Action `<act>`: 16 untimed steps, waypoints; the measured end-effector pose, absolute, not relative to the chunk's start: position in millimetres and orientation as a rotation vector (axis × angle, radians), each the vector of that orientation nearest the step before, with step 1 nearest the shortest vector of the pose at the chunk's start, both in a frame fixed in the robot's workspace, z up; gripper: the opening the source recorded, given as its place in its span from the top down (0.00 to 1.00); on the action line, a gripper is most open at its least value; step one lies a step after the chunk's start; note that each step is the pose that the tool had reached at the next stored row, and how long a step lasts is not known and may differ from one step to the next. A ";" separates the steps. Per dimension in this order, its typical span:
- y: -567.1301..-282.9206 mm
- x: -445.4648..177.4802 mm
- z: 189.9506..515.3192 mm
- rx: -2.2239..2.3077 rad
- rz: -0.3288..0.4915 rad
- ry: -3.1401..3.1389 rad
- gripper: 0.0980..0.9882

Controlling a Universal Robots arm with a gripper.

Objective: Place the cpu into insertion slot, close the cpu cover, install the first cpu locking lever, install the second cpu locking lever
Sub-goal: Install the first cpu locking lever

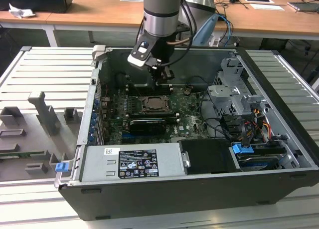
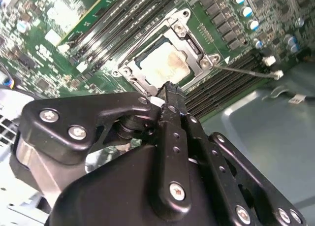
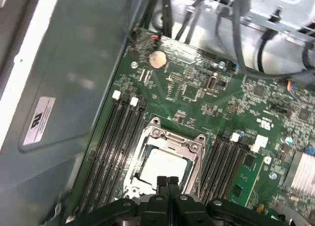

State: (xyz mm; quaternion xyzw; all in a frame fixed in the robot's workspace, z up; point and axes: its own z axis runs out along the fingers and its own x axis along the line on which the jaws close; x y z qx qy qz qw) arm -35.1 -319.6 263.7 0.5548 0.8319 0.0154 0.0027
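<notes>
One arm reaches down into the open computer case (image 1: 199,199) in the exterior view. Its gripper (image 1: 162,75) hangs just above the green circuit board (image 1: 192,114), at the far edge of the socket. The cpu (image 1: 156,105) lies flat in that socket, near the board's middle. Open room lies above the board. A grey drive cage (image 1: 234,97) stands on the exterior view's right, and a power supply (image 1: 132,161) runs along the near edge.

In the second wrist view the fingers are pressed together with nothing between them, their tip at one edge of the cpu cover (image 2: 139,74). The cover lies flat around the cpu, whose pale face shows through its window. A thin metal rod (image 2: 246,71) runs out from one corner over the memory slots (image 2: 216,85).

In the first wrist view the insertion slot (image 3: 141,168) shows as a dark rim between cpu and cover. The long black memory slots sit close on both sides.
</notes>
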 end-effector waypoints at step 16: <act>-319.6 -35.1 263.3 1.289 0.049 2.864 0.99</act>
